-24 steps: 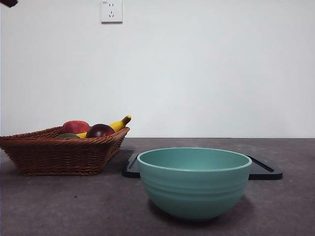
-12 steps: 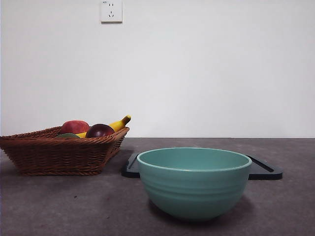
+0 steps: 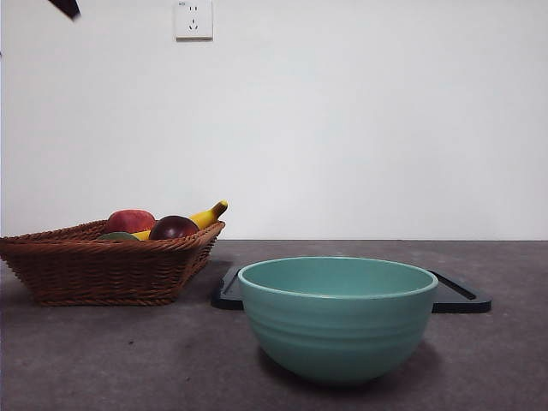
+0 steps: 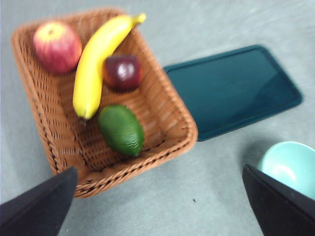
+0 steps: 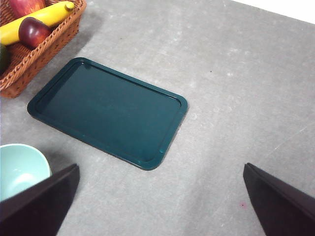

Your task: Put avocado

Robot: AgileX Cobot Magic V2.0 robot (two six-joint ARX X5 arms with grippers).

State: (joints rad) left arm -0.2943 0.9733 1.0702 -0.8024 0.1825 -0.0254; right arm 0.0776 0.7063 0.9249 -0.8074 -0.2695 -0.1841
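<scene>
The avocado (image 4: 121, 129) is dull dark green and lies in the wicker basket (image 4: 172, 115), beside the banana (image 4: 96, 61). In the front view only its top (image 3: 118, 236) shows over the basket rim (image 3: 103, 270). My left gripper (image 4: 158, 196) is open and empty, high above the table just off the basket's near corner. A black arm tip (image 3: 67, 7) shows at the front view's top left. My right gripper (image 5: 161, 196) is open and empty, high above the table beside the dark tray (image 5: 108, 110).
The basket also holds a red apple (image 4: 57, 46) and a dark maroon fruit (image 4: 122, 73). A teal bowl (image 3: 337, 315) stands at the front, with the dark tray (image 3: 462, 295) behind it. A corner of the basket (image 5: 29, 61) shows in the right wrist view.
A black arm tip at the front view's top left corner went out of view, then came back a little further right. The basket, fruit, bowl and tray have not moved.
</scene>
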